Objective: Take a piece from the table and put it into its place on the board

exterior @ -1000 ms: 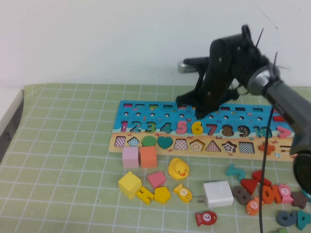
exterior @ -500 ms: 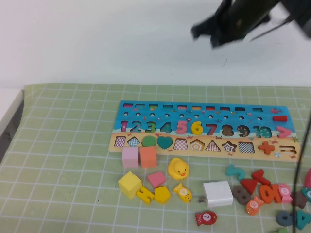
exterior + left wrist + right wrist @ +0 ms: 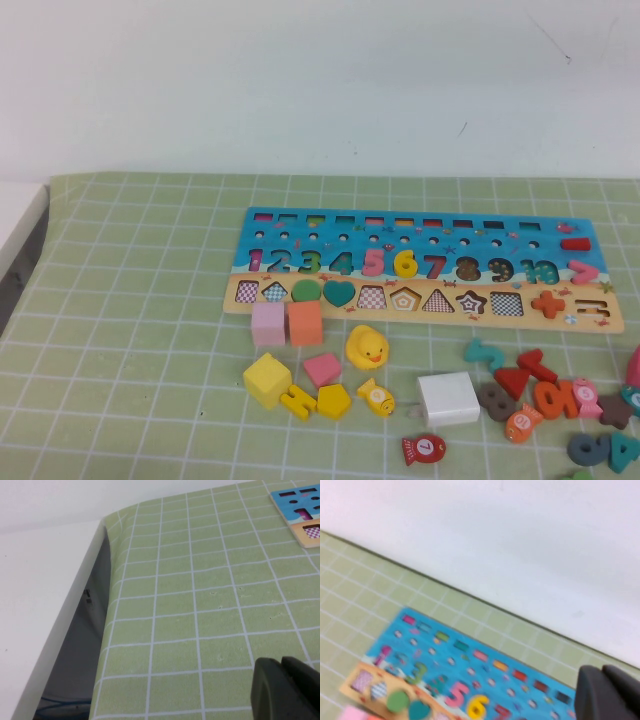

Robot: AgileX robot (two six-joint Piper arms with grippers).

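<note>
Both grippers point(image 3: 286, 690) point(image 3: 607, 692) cut off at frame edges.

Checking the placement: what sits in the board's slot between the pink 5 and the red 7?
The yellow 6 sits in the board, nothing covering it. The slot floor beneath is hidden. Left gripper and right gripper show only in their wrist views.

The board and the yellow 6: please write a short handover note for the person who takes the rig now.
Left pincer: shut, empty, low over the bare mat near the table's left edge.
Right pincer: shut, empty, raised above the board's far side, out of the high view.
The board lies flat mid-table. The yellow 6 sits in its slot between 5 and 7.
Done: the piece is placed.
Left: nothing for this piece; spare pieces lie on the table in front of the board.
</note>
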